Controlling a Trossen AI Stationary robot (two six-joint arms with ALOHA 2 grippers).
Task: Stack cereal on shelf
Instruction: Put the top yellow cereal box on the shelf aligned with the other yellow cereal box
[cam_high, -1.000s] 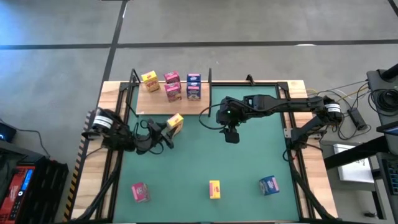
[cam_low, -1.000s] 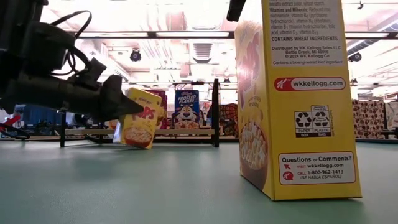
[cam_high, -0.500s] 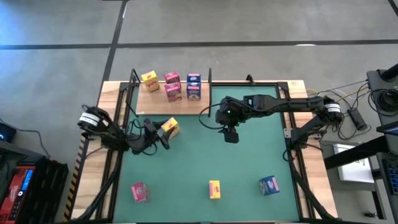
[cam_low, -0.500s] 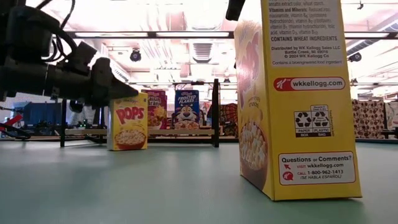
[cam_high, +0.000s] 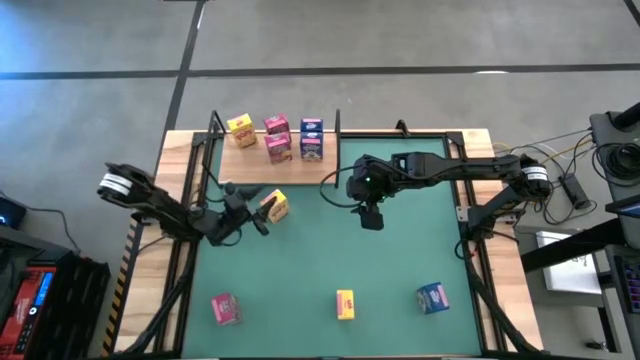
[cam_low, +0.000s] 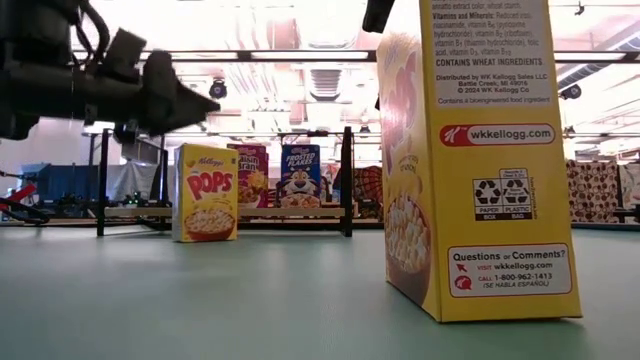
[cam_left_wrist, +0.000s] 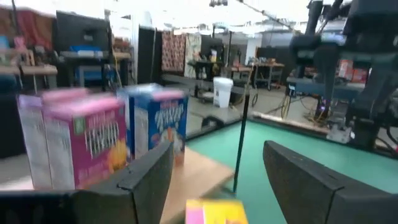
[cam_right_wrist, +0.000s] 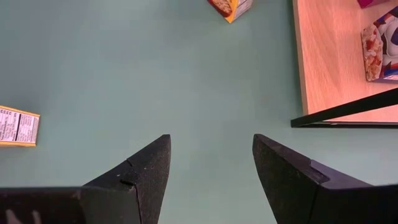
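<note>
Nine cereal boxes show from above. Five stand on the shelf (cam_high: 270, 160): one yellow (cam_high: 240, 130), two pink (cam_high: 277, 125) and two blue (cam_high: 311, 140). One more yellow box (cam_high: 275, 206) stands upright on the green mat of the desk (cam_high: 400, 260), just in front of the shelf. Three stay along the near edge of the desk: a pink one (cam_high: 224, 308), a yellow one (cam_high: 345, 303) and a blue one (cam_high: 432, 297).

The left gripper (cam_high: 252, 206) is stretched out level, just beside the upright yellow box, and its jaws stand open and hold nothing. The right gripper (cam_high: 372, 218) hangs over the middle of the mat and points down, its jaws open and empty.

One second ago the left jaws held this yellow box tilted. Now it stands free and the left arm has moved up. The right arm has not moved.
</note>
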